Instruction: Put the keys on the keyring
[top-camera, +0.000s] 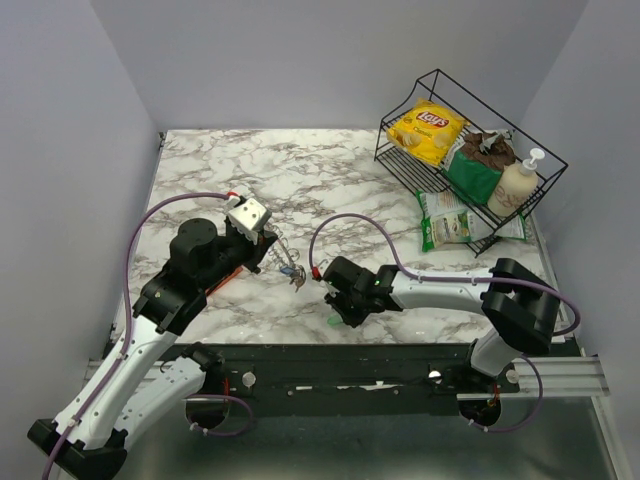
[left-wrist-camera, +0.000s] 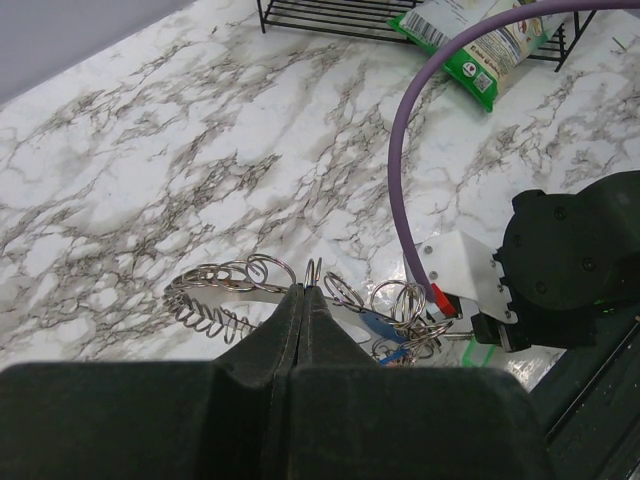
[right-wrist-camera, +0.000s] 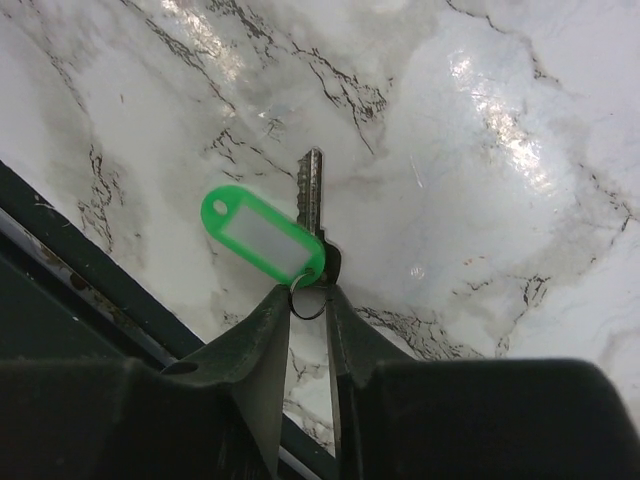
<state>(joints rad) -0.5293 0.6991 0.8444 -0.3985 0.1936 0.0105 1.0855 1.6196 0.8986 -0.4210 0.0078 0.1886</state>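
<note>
The keyring (left-wrist-camera: 225, 283), a silvery metal loop carrying several small split rings, hangs from my left gripper (left-wrist-camera: 303, 293), which is shut on one of its rings. A blue key (left-wrist-camera: 380, 325) dangles among the rings at its right end. In the top view the keyring (top-camera: 285, 262) sits between the two arms, just right of my left gripper (top-camera: 268, 246). My right gripper (right-wrist-camera: 307, 297) is closed to a narrow gap on the small ring of the green key (right-wrist-camera: 265, 235). Its metal blade (right-wrist-camera: 312, 185) points away, low over the marble near the front edge (top-camera: 332, 321).
A black wire basket (top-camera: 400, 160) at the back right holds a chips bag (top-camera: 427, 128) and a soap bottle (top-camera: 515, 185). A green snack pack (top-camera: 455, 222) lies in front of it. The dark front rail (top-camera: 400, 372) runs just below my right gripper. Purple cables loop over both arms.
</note>
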